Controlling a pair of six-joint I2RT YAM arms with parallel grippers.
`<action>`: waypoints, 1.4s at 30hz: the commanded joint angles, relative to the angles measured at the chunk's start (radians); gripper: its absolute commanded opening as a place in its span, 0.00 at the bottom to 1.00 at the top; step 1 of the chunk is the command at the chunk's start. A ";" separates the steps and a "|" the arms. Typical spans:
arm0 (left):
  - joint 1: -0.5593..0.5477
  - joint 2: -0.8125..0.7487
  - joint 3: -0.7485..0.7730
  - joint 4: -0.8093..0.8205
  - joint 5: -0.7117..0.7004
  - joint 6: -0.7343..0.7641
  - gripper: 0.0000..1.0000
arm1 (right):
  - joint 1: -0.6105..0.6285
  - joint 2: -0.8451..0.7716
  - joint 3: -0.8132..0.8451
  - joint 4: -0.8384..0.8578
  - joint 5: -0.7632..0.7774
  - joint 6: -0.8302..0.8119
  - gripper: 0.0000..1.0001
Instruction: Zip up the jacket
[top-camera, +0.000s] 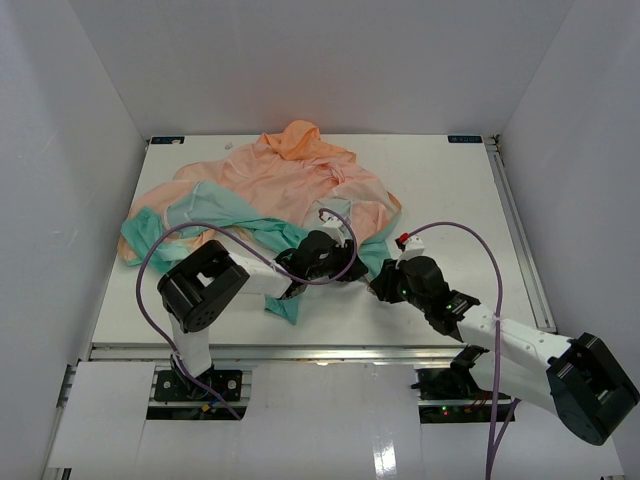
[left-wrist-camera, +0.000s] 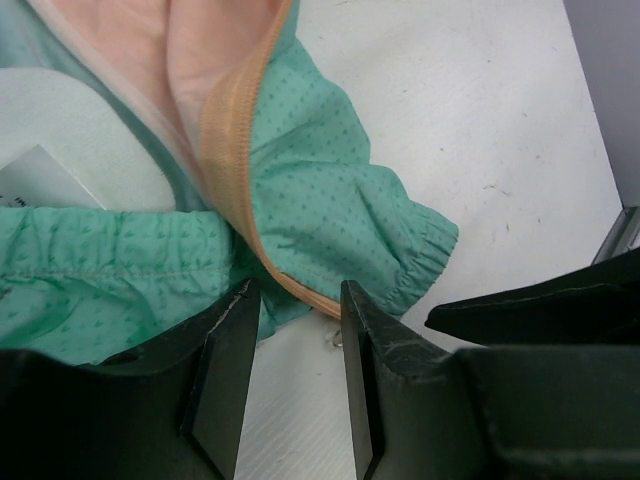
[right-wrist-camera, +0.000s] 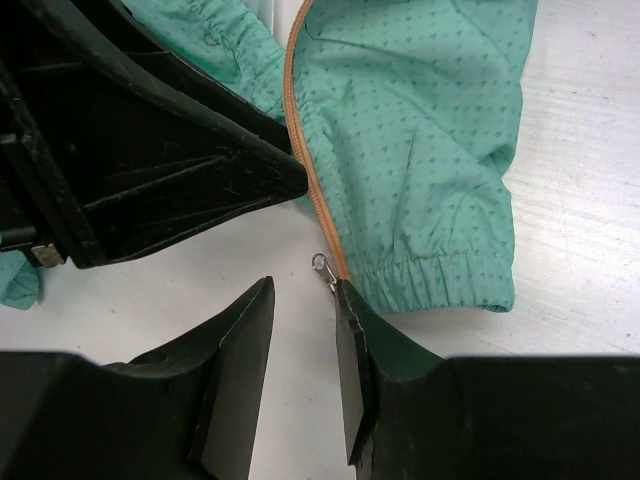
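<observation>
The jacket (top-camera: 290, 180) lies crumpled on the white table, peach at the back and teal at the near hem. My left gripper (top-camera: 345, 268) is open over the teal hem corner (left-wrist-camera: 340, 210), its fingertips either side of the orange zipper tape's lower end (left-wrist-camera: 300, 288). The small metal zipper pull (right-wrist-camera: 322, 265) lies on the table at the tape's end. My right gripper (right-wrist-camera: 303, 300) is open, and its right fingertip (right-wrist-camera: 345, 300) almost touches the pull. In the top view the right gripper (top-camera: 378, 283) sits close to the left one.
The table (top-camera: 450, 190) is walled in white on three sides, with a metal rail (top-camera: 520, 230) along its right edge. The left gripper's black body (right-wrist-camera: 150, 130) fills the upper left of the right wrist view. Purple cables (top-camera: 460, 232) loop over both arms.
</observation>
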 joint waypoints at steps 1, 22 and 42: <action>0.000 -0.020 0.034 -0.058 -0.065 -0.030 0.49 | 0.008 -0.035 -0.013 0.017 0.024 0.007 0.38; -0.001 0.056 0.115 -0.036 0.015 -0.048 0.50 | 0.007 -0.060 -0.010 0.001 0.044 0.002 0.38; -0.001 0.054 0.107 0.042 0.074 -0.047 0.23 | 0.007 -0.052 -0.011 0.008 0.044 0.000 0.39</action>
